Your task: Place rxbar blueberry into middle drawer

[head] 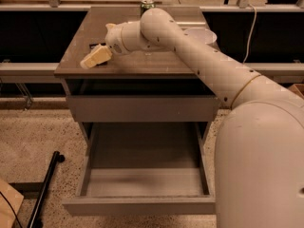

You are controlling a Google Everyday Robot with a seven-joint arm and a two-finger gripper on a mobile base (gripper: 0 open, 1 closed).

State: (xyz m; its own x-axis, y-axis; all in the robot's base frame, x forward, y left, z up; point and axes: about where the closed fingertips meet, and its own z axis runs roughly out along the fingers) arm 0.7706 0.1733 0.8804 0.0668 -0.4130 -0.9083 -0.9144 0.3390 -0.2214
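From my station I saw the gripper (94, 57) low over the left part of the cabinet top (142, 63). Its cream tip pointed down and toward the left front corner. I could not tell whether it was open or closed, or whether it held anything.

The snack bar (94, 45) lay on that same top, under the gripper and just behind it. Only a thin dark sliver of the wrapper showed past the wrist, so I could not say whether the two were touching.

The arm (199, 56) reached in from the right and crossed the top on a slant. A green can (147, 4) stood at the back edge, just behind the arm's bend. A white bowl (203, 34) sat toward the right rear, partly covered by the arm.

Below the top there was a closed drawer front (142, 108). Beneath it the open drawer (142, 183) was pulled well out toward me, with a bare grey bottom and low sides. The snack bar was well apart from this drawer, up on the top.

A black pole (45, 191) lay slanted on the speckled floor (38, 137) to the left of the cabinet.
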